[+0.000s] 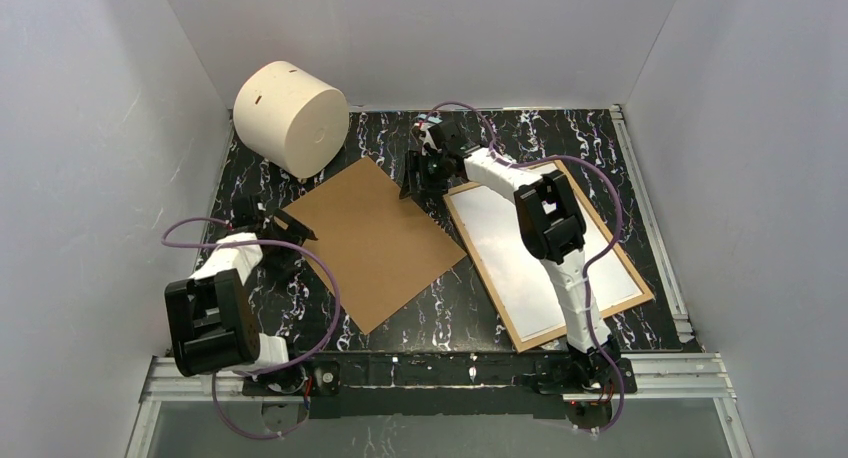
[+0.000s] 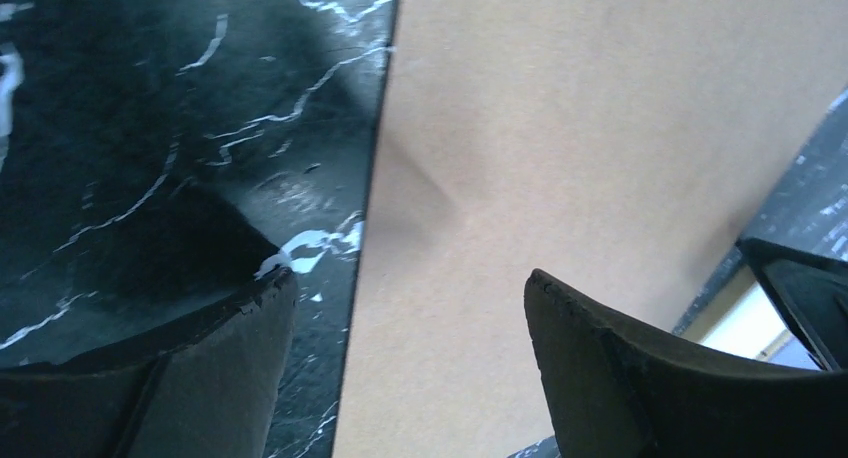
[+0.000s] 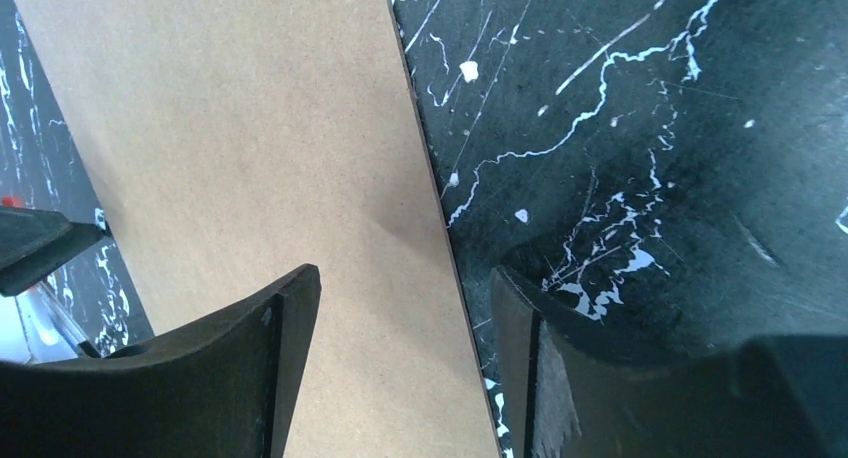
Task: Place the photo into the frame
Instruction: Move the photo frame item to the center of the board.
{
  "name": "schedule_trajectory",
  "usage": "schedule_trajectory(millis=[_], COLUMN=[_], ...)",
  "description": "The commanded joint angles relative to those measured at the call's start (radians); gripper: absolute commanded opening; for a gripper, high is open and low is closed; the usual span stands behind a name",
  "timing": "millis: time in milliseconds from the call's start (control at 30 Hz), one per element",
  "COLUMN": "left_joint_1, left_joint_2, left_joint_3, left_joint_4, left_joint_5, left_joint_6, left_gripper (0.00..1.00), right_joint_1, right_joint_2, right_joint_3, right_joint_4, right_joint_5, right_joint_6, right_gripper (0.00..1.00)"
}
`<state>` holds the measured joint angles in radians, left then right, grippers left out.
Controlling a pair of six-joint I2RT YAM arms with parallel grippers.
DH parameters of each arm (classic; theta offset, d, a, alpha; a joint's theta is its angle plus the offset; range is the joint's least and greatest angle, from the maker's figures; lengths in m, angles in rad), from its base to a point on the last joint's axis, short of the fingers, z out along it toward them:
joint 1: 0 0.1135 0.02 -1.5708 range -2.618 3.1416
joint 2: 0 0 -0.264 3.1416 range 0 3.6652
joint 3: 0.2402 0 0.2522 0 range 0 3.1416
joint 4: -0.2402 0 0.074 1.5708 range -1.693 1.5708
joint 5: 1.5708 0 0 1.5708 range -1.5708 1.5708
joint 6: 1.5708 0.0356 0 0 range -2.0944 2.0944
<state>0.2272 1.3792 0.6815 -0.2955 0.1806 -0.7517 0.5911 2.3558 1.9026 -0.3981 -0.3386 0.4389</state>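
Top external view: the frame (image 1: 482, 268) lies flat at the right of the black marbled table (image 1: 560, 128), under the right arm. Within its light wood edges only a white, glaring surface (image 1: 495, 243) shows (the photo cannot be made out in any view). Just left of the frame lies a brown board (image 1: 375, 240), turned cornerwise, with a cream cylinder (image 1: 290, 113) on its side beyond it. The left gripper (image 1: 290, 226) sits at the board's left corner, jaws wide, one finger over the board and one over the table, clamping nothing. The right gripper (image 1: 410, 190) stands likewise wide partway along the board's far right edge, straddling it, just beside the frame's far left corner.
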Motion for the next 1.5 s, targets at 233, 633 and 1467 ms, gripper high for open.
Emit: schedule_trajectory(millis=[233, 633, 1467], left_joint_1=[0.000, 0.000, -0.037], left_joint_2=[0.073, 0.051, 0.029], left_joint_3=[-0.115, -0.118, -0.249], left_joint_4=[0.213, 0.215, 0.238], left_joint_5=[0.202, 0.269, 0.362], left_joint_6=[0.002, 0.018, -0.058], left_gripper=[0.74, 0.73, 0.70], right_joint_1=[0.035, 0.044, 0.005], right_joint_2=[0.047, -0.107, -0.274], right_joint_3=[-0.112, -0.318, -0.482], right_joint_4=[0.016, 0.267, 0.671], right_joint_5=[-0.207, -0.449, -0.519], right_joint_6=[0.021, 0.195, 0.495], right_gripper=[0.67, 0.67, 0.68])
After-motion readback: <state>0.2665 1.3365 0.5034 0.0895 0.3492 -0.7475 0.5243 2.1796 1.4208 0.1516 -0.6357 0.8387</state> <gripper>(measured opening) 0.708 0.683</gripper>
